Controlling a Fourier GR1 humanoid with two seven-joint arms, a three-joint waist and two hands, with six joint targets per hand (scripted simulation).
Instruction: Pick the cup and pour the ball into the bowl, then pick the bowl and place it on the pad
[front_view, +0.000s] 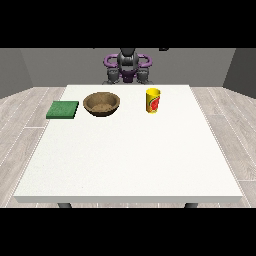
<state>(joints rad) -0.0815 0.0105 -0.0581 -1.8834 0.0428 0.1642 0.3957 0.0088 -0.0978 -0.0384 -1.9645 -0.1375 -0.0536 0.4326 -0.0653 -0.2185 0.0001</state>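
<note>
Standing upright near the table's (130, 160) far edge, right of its middle, is the cup (153, 100): yellow, with a red mark on its side, mouth up. The ball cannot be seen; the cup's inside is hidden from this angle. The bowl (101, 104), brown and shallow, sits left of the cup, also near the far edge, well apart from it and upright. The pad (63, 109), flat and green, lies by the far left corner, just beside the bowl with a narrow strip of bare table between them; its left side reaches the table's left edge. The robot (128, 67) sits behind the far edge, at the middle, arms raised, mostly out of view. Hand at the view's right (145, 75) and hand at the view's left (111, 75) show only as small dark shapes high at the picture's top edge, back of the table edge, touching nothing; whether their fingers are straight or curled I cannot tell.
</note>
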